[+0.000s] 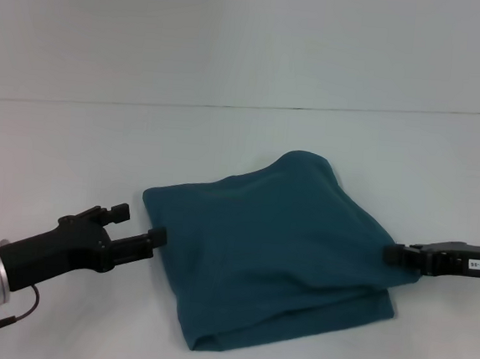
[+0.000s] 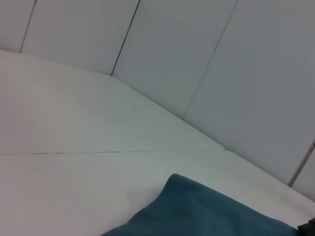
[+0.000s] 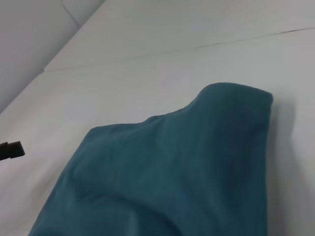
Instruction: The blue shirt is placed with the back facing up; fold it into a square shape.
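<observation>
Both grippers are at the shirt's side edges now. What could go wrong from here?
1. The blue shirt is a loose fold with a far corner bulging up; releasing may leave it lopsided rather than square.
2. The left gripper hovers over one edge and the right gripper touches the opposite edge; withdrawing could drag layers apart if fabric snags.

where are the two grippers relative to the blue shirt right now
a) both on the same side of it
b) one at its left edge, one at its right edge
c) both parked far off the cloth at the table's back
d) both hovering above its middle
b: in the head view the left gripper sits at the left edge of the folded blue shirt and the right gripper at its right edge.
</observation>
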You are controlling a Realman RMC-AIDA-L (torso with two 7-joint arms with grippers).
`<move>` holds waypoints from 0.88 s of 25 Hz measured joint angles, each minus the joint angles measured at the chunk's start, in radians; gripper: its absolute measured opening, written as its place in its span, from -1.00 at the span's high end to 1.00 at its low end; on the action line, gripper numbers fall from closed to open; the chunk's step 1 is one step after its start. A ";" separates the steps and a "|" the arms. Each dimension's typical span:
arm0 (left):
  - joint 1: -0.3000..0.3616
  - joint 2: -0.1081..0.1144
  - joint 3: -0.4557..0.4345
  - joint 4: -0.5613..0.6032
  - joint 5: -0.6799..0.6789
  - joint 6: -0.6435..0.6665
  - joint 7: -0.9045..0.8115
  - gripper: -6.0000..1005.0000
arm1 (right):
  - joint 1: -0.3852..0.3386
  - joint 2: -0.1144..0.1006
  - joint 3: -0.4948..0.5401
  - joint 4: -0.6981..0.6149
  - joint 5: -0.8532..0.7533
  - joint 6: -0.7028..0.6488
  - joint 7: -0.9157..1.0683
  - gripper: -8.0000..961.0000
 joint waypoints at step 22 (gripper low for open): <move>0.011 0.008 -0.001 0.102 0.201 0.170 -0.389 -0.89 | 0.013 0.007 0.142 -0.051 0.128 -0.115 -0.087 0.87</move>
